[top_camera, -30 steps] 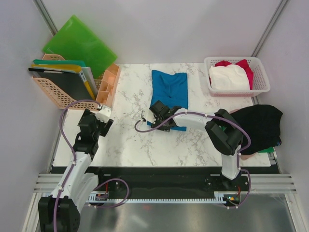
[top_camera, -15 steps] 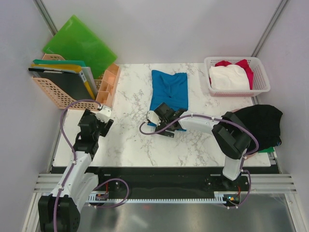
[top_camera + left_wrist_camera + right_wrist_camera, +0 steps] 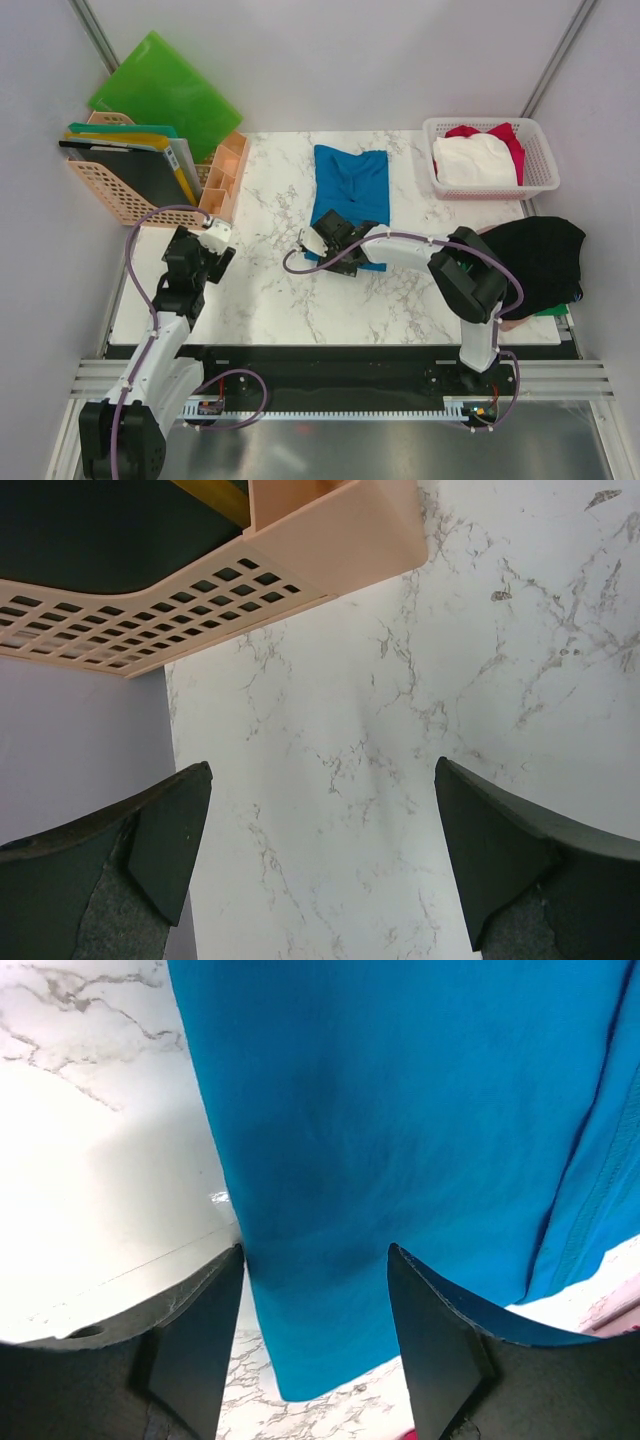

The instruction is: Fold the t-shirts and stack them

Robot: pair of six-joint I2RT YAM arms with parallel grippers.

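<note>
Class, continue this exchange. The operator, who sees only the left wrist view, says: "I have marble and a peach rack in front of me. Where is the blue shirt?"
Observer: The blue shirt lies in the middle of the table, toward the far edge.
Operator: Where is the right gripper?
Observer: The right gripper is at that shirt's near edge, jaws apart over the cloth.
Operator: Any other shirts?
Observer: A white shirt and a red shirt lie in the basket at the far right corner.
</note>
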